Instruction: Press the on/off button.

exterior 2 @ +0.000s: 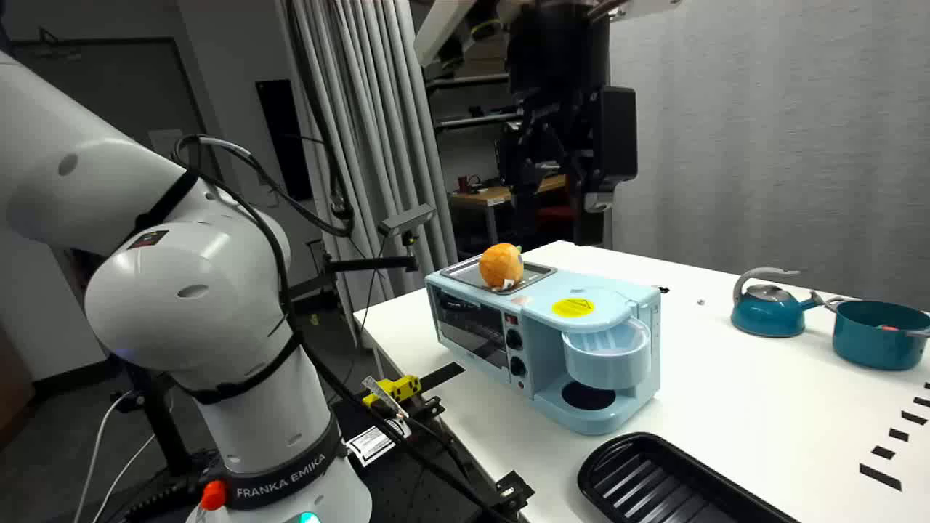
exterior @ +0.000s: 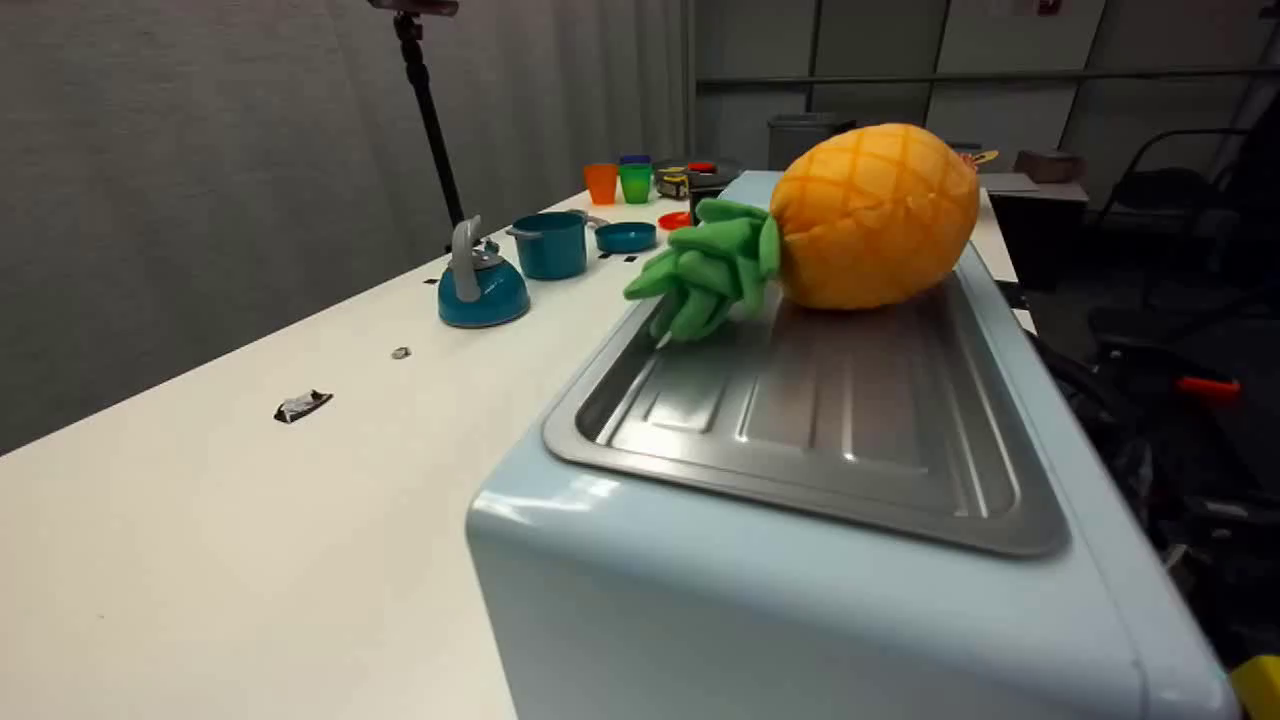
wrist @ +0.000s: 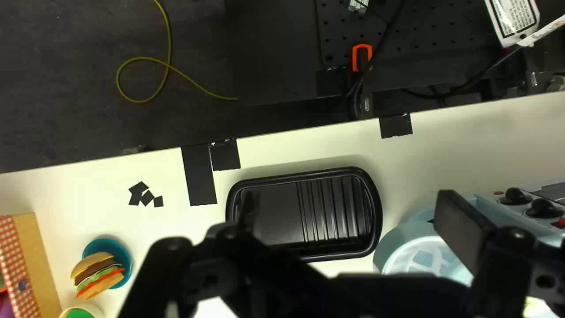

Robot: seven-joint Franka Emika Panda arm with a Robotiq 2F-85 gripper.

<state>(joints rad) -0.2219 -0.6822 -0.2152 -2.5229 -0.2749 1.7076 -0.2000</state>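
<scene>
Yet to make contact

To be pressed, most likely: the red button (exterior 2: 511, 319) on the front of the oven (exterior 2: 541, 349), at twelve o'clock from two knobs (exterior 2: 514, 339) in an exterior view. Apparently also caught at three o'clock, by the very edge, in the wrist view. Poised high over the tabletop (exterior 2: 726, 407) with an empty gripper (wrist: 348, 212) spread wide, well apart from the button. Judged barely begun: no press to be seen, and no telling whether on or off. Left to do, in all likelihood: moving across, lowering to button height, perhaps closing first, then pushing and backing off.
</scene>
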